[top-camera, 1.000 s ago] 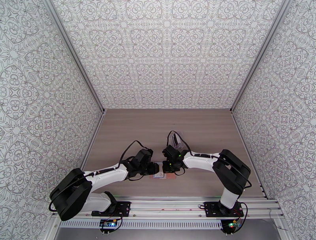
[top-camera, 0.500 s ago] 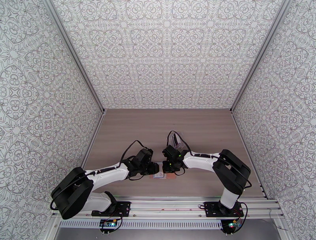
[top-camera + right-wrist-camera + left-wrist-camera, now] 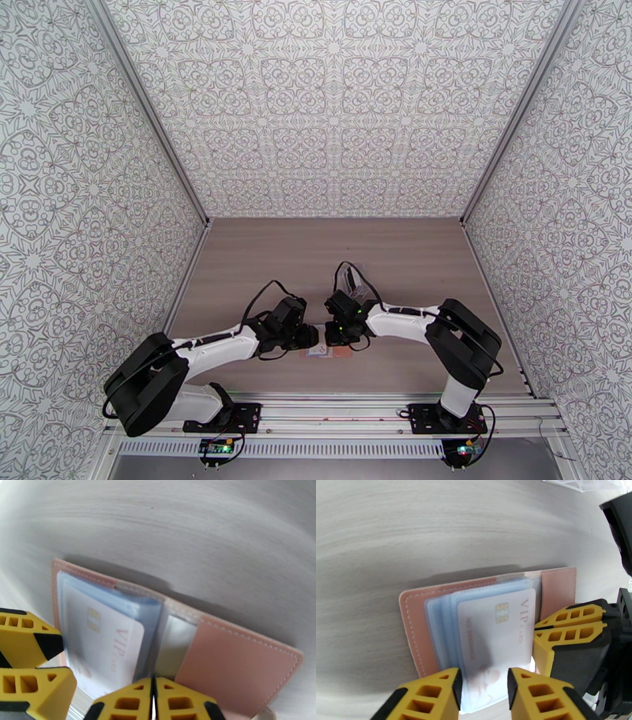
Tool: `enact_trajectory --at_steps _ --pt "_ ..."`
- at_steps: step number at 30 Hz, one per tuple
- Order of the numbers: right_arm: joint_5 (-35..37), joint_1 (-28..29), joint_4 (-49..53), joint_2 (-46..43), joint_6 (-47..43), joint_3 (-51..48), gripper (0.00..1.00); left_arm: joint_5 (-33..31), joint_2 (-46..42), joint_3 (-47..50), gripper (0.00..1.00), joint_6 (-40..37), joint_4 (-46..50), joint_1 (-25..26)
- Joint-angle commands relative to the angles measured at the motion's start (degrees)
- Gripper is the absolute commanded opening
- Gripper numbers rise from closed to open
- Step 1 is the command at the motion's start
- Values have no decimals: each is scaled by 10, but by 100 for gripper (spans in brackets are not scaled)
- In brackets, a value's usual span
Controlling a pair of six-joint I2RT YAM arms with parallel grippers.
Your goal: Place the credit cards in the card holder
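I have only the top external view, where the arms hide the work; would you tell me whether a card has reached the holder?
Observer: In the left wrist view, a white VIP card lies on the blue-grey sleeves of the open card holder; I cannot tell whether it is fully pocketed.
Operator: Thank you. How do the left fingers stand?
Observer: The left fingers are apart, over the card's near edge.
Operator: And the right ones?
Observer: The right fingers are pressed together at the holder's near edge, by its fold.
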State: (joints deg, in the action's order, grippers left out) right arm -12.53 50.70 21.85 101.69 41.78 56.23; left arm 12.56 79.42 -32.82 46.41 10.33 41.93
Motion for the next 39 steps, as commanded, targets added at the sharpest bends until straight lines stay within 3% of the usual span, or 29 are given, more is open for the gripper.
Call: enact_trajectory --at_steps 1,19,39 --pt "8 4 6 13 0 -13 11 4 10 -17 39 -7 4 7" --pt "9 4 4 9 3 -14 11 -10 21 -11 39 -5 15 8" --pt "19 3 1 -11 7 -21 14 50 17 -1 40 13 -51 10"
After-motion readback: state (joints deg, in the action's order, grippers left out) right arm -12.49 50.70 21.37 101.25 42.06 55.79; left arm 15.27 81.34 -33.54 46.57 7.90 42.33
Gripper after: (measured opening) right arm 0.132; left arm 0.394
